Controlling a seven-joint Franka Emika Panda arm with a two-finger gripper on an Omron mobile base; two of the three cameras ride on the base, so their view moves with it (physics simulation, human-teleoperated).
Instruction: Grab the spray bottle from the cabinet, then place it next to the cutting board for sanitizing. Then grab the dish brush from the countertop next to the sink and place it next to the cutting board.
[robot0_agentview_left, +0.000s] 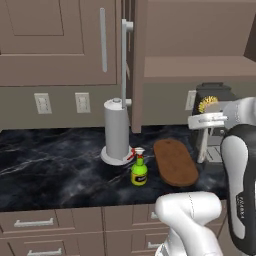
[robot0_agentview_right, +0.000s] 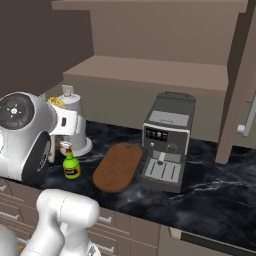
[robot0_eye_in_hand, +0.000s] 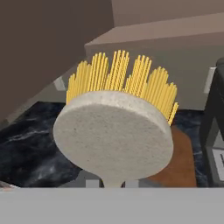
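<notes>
Holding the dish brush (robot0_eye_in_hand: 114, 135) in a closed grip, the hand (robot0_agentview_left: 207, 120) sits raised above the worktop (robot0_agentview_left: 50, 170), in front of the coffee machine (robot0_agentview_right: 167, 140). From the hand view the brush's pale round head fills the near field, its yellow bristles standing up along the far edge (the handle runs down out of sight between the fingers). In the left base view a tuft of those bristles shows just above the hand.

Below the hand and a little to its left lies the cutting board (robot0_agentview_left: 175, 161), flat on the worktop, its long axis running away from the robot. Further left of the hand, just beside the board's left edge but apart from it, stands the spray bottle (robot0_agentview_left: 139, 169), upright, red-and-white nozzle on top. Behind the bottle, touching or nearly so, is the paper towel holder (robot0_agentview_left: 116, 131); which of the two cannot be told.

Above and left of the hand the cabinet (robot0_agentview_left: 195, 50) stands open, its door (robot0_agentview_left: 126, 65) swung edge-on, its shelf bare.
</notes>
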